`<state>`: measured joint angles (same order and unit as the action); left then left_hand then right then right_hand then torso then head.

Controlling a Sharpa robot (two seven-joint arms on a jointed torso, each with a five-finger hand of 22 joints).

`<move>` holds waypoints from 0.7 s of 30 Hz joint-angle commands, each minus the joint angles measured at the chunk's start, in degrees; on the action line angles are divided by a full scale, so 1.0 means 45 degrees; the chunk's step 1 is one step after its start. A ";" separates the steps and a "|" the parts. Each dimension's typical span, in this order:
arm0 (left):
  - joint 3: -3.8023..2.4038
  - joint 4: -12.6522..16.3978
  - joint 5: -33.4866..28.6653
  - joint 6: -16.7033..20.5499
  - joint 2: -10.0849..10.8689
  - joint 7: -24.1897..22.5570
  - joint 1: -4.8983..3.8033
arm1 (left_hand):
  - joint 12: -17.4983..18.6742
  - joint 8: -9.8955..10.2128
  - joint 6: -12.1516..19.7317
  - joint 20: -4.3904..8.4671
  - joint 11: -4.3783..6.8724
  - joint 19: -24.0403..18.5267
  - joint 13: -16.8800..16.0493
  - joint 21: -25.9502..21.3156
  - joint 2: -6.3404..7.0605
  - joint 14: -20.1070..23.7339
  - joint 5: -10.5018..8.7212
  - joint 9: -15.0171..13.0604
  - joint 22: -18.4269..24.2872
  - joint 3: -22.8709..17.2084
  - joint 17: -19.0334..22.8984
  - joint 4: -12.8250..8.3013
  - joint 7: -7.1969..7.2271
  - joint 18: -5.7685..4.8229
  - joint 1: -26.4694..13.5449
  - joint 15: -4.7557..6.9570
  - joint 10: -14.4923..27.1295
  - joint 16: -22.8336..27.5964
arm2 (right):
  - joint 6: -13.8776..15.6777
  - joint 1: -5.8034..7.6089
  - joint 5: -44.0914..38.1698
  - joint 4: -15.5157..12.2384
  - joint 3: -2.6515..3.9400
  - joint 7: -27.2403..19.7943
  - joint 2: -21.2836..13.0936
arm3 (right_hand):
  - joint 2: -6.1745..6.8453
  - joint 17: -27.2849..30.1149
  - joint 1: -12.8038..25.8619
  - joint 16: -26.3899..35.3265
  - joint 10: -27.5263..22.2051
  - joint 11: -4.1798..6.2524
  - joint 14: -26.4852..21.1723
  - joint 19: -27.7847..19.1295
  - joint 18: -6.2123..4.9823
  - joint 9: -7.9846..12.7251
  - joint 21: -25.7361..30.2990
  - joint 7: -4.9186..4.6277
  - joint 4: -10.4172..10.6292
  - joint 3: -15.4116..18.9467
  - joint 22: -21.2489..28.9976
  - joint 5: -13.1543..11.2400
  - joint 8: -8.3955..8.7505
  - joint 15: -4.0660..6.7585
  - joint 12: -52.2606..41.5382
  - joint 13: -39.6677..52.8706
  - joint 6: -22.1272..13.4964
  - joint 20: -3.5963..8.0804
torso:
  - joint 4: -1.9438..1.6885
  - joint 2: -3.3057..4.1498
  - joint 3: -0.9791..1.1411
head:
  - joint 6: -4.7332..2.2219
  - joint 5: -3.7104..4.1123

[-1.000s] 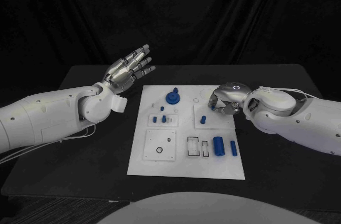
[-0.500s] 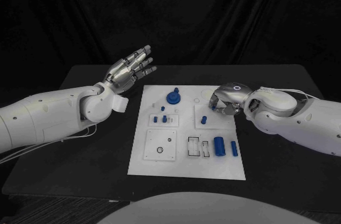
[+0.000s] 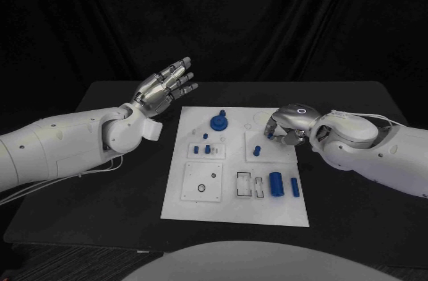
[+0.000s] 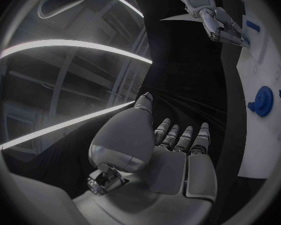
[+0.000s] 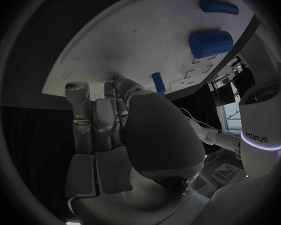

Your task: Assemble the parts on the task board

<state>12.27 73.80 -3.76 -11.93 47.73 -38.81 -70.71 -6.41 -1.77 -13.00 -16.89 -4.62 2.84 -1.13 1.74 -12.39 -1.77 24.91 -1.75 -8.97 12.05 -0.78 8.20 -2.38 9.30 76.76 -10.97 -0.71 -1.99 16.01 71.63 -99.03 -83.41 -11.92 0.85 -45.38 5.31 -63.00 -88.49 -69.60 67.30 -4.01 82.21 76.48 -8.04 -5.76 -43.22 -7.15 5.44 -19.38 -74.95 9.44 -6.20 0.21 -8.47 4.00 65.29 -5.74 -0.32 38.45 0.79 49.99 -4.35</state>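
From my head camera, my right hand sits curled over the right edge of the white rectangular task board, its fingertips on a small blue piece. My right wrist camera shows those fingers pressed down at the board, yet I cannot tell whether they actually grip it. My left hand is raised beside the board's far left corner, fingers spread, holding nothing.
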 commanded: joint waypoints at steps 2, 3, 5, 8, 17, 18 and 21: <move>-0.0013 -0.0029 -0.0090 -0.0166 -0.0052 -0.0417 0.0022 | -0.0069 -0.0045 -0.0031 0.0010 -0.0119 0.0115 -0.0018 0.0059 -0.0063 0.0005 0.0063 -0.0023 -0.0005 -0.0003 -0.0014 -0.0091 -0.0082 0.0107 0.0046 -0.0092 -0.0007 -0.0083 | 0.0414 0.0235 -0.0100 -0.0192 0.0011 0.0049 -0.0158 | 0.0072 0.0040 0.0026 0.0097 0.0136 0.0003 -0.0034 0.0027 0.0068 -0.0020 -0.0028 -0.0030 -0.0001 -0.0098 -0.1088 -0.0075 -0.0081 0.0078 0.0017 0.0009 0.0090 0.0089 | -0.0005 -0.0013 -0.0007 | 0.0003 -0.0011; -0.0013 -0.0040 -0.0090 -0.0170 -0.0063 -0.0401 0.0024 | -0.0069 -0.0045 -0.0031 0.0010 -0.0119 0.0115 -0.0018 0.0059 -0.0063 0.0005 0.0063 -0.0023 -0.0005 -0.0003 -0.0014 -0.0091 -0.0082 0.0107 0.0046 -0.0092 -0.0007 -0.0083 | 0.0421 0.0311 -0.0100 -0.0260 0.0011 0.0060 -0.0203 | 0.0084 0.0067 0.0047 0.0118 0.0147 0.0005 -0.0041 0.0027 0.0069 -0.0021 -0.0029 -0.0029 0.0002 -0.0108 -0.1087 -0.0101 -0.0076 0.0080 0.0025 0.0008 0.0092 0.0091 | -0.0006 -0.0013 -0.0007 | 0.0003 -0.0019; -0.0013 -0.0058 -0.0090 -0.0179 -0.0080 -0.0368 0.0027 | -0.0083 -0.0064 -0.0115 0.0011 -0.0094 0.0135 -0.0019 0.0062 -0.0076 0.0007 0.0067 -0.0035 -0.0002 -0.0004 -0.0012 -0.0133 -0.0193 0.0081 0.0047 -0.0101 -0.0006 -0.0093 | 0.0433 0.0454 -0.0100 -0.0411 0.0011 0.0085 -0.0292 | 0.0091 0.0085 0.0064 0.0133 0.0152 0.0005 -0.0045 0.0024 0.0069 -0.0021 -0.0025 -0.0028 0.0006 -0.0116 -0.1085 -0.0118 -0.0072 0.0081 0.0032 0.0006 0.0093 0.0093 | -0.0010 -0.0014 -0.0012 | 0.0003 -0.0015; -0.0013 -0.0083 -0.0090 -0.0190 -0.0101 -0.0332 0.0032 | -0.0088 -0.0074 -0.0160 0.0011 -0.0074 0.0136 -0.0019 0.0058 -0.0086 0.0008 0.0066 -0.0041 0.0017 -0.0002 -0.0012 -0.0150 -0.0257 0.0067 0.0041 -0.0105 -0.0006 -0.0100 | 0.0471 0.0638 -0.0100 -0.0644 0.0011 0.0111 -0.0413 | 0.0106 0.0180 0.0095 0.0209 0.0151 0.0003 -0.0074 -0.0006 0.0055 -0.0017 0.0068 -0.0028 0.0014 -0.0133 -0.1063 -0.0145 -0.0055 0.0081 0.0052 0.0001 0.0080 0.0095 | -0.0001 -0.0010 -0.0007 | 0.0003 -0.0019; -0.0013 -0.0203 -0.0090 -0.0242 -0.0202 -0.0223 0.0072 | -0.0112 -0.0086 -0.0209 0.0012 -0.0071 0.0143 -0.0023 0.0058 -0.0109 0.0007 0.0068 -0.0048 0.0018 -0.0006 -0.0014 -0.0159 -0.0304 0.0054 0.0033 -0.0110 -0.0007 -0.0110 | 0.0678 0.1135 -0.0100 -0.1623 0.0011 0.0114 -0.0747 | 0.0070 0.0187 0.0154 0.0219 0.0228 0.0027 -0.0068 0.0006 0.0065 -0.0028 0.0013 -0.0005 0.0033 -0.0215 -0.1071 -0.0140 -0.0065 0.0094 0.0068 0.0003 0.0150 0.0104 | -0.0009 -0.0020 -0.0005 | 0.0003 -0.0063; -0.0013 -0.0208 -0.0090 -0.0246 -0.0206 -0.0214 0.0077 | -0.0112 -0.0086 -0.0209 0.0012 -0.0071 0.0143 -0.0023 0.0058 -0.0109 0.0007 0.0068 -0.0048 0.0018 -0.0006 -0.0014 -0.0159 -0.0304 0.0054 0.0033 -0.0110 -0.0007 -0.0110 | 0.0666 0.1151 -0.0100 -0.1758 0.0011 0.0111 -0.0765 | 0.0071 0.0190 0.0156 0.0221 0.0231 0.0028 -0.0068 0.0006 0.0065 -0.0029 0.0013 -0.0004 0.0032 -0.0217 -0.1071 -0.0138 -0.0065 0.0095 0.0069 0.0003 0.0152 0.0105 | -0.0016 -0.0016 0.0003 | 0.0003 -0.0069; -0.0013 -0.0220 -0.0090 -0.0251 -0.0205 -0.0190 0.0091 | -0.0135 -0.0091 -0.0228 0.0011 -0.0091 0.0143 -0.0027 0.0057 -0.0125 0.0009 0.0071 -0.0050 0.0025 -0.0011 -0.0013 -0.0161 -0.0312 0.0049 0.0030 -0.0115 -0.0011 -0.0109 | 0.0483 0.1185 -0.0100 -0.2195 0.0012 0.0135 -0.0740 | 0.0075 0.0197 0.0156 0.0227 0.0234 0.0030 -0.0068 0.0003 0.0063 -0.0029 0.0024 -0.0001 0.0027 -0.0224 -0.1068 -0.0128 -0.0064 0.0098 0.0073 0.0002 0.0153 0.0106 | 0.0000 -0.0012 0.0012 | 0.0003 -0.0136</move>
<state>12.27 72.82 -3.77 -12.23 46.87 -38.79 -70.40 -6.82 -1.99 -14.03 -16.80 -4.61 3.16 -1.17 1.74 -12.39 -1.76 24.91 -1.88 -8.93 12.06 -0.77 7.89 -3.40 9.30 76.76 -10.97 -0.70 -2.20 17.67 76.84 -99.05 -92.39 -11.89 0.92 -48.83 5.61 -62.13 -88.19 -68.82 67.91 -3.76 82.00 76.48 -8.04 -5.82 -43.22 -7.18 5.47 -20.02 -74.94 8.99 -6.15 0.41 -8.42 3.97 65.72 -5.74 -0.32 38.36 0.76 49.99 -4.76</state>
